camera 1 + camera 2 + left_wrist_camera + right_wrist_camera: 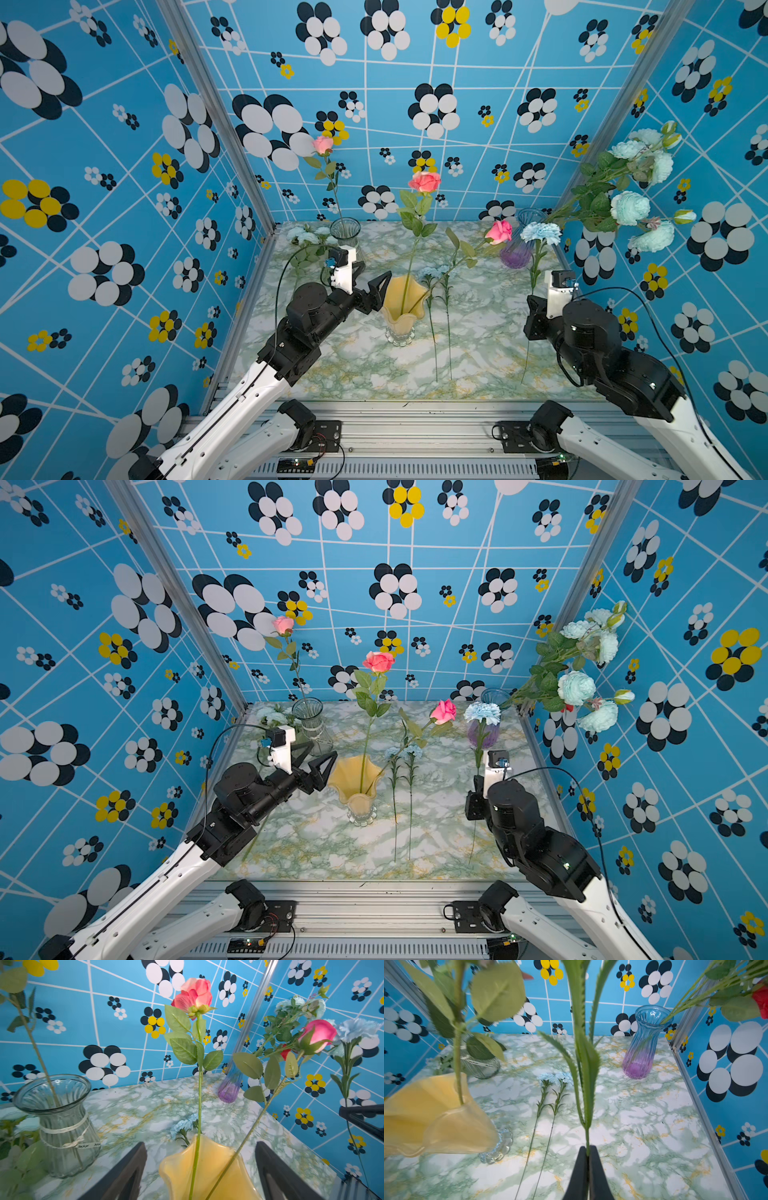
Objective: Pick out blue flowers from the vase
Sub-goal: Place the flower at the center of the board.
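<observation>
Pinched tight in the right gripper [587, 1150] is the thin stem of a carnation [540, 232], held upright with its blue bloom above the arm, apart from the yellow vase [401, 309]. The left gripper [200, 1144] stands with jaws wide and empty, both fingers to the left of that vase's ruffled rim; whether either touches it cannot be told. Two roses [424, 181] stand in the yellow vase. Just right of it two carnations [432, 272] lie side by side on the green marbled table [478, 332]. Farther back, a clear vase [345, 232] at the left holds a pink rose [323, 144], with a peony spray [305, 237] lying beside it; a purple vase [515, 254] at the right holds a second spray [629, 208] leaning toward the right wall. Blue flower-print walls [124, 187] close three sides. The left arm [316, 316] reaches in low from the near-left corner, wrist level; the right arm [590, 332] is bent at the near right.
</observation>
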### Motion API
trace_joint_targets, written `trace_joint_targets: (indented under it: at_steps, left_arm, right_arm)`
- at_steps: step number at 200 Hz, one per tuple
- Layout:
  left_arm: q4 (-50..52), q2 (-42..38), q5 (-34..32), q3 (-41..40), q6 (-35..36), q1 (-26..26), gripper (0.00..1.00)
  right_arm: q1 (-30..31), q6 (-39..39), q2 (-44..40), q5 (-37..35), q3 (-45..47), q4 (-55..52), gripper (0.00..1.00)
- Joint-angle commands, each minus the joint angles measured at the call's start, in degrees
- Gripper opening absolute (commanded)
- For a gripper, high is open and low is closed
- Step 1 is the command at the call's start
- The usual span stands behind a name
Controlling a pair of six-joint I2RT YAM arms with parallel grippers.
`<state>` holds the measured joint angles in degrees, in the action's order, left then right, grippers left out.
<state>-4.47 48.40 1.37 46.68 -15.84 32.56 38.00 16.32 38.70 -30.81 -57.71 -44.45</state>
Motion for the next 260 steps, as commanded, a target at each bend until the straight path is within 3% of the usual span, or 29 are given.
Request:
trace_joint_targets:
  at_steps: [1,37,59,100,200,260]
  left_arm:
    - [5.49,3.24,-3.84,2.70,-2.57,-3.35,0.85]
    - [3.88,6.46,1.48,1.82,-7.09,-7.86,0.85]
    - [2.55,5.10,1.87,0.46,-7.80,-8.60,0.85]
    - [1.87,3.38,2.56,-1.70,-8.34,-10.97,0.85]
    - [-0.46,5.21,6.43,-3.12,-9.69,-13.62,0.85]
    - [1.39,7.17,9.13,-1.03,-9.63,-13.74,0.85]
  right_arm:
    - [-3.03,1.42,2.05,-1.40,3.43,2.04,0.00]
    - [-12.90,3.37,5.35,14.52,9.68,7.95,0.00]
    - [-14.17,4.20,8.99,19.74,12.88,12.16,0.00]
    - [-15.21,3.85,23.74,30.14,12.46,18.98,0.00]
    - [-15.41,4.15,47.67,32.97,8.75,28.30,0.00]
    - [-15.37,4.66,54.14,29.21,8.23,29.68,0.00]
